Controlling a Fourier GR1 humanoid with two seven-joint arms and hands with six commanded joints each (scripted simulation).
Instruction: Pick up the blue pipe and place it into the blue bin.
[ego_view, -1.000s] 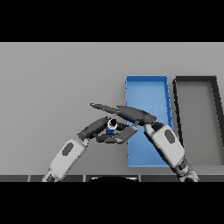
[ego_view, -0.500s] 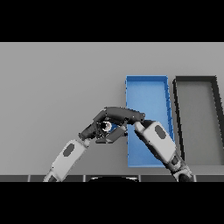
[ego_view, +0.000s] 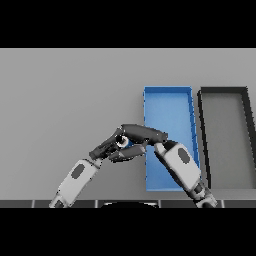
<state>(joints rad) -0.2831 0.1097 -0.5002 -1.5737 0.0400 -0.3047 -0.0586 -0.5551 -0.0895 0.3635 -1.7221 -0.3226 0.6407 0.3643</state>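
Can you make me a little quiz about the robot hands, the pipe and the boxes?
1. True or false: the blue pipe already lies inside the blue bin.
2. Which box stands farthest to the robot's right? A) the blue bin B) the dark bin
3. Fill in: the left hand and the right hand meet around the pipe just ____ the blue bin.

Key: 1 false; 2 B; 3 outside (to the bin's left).
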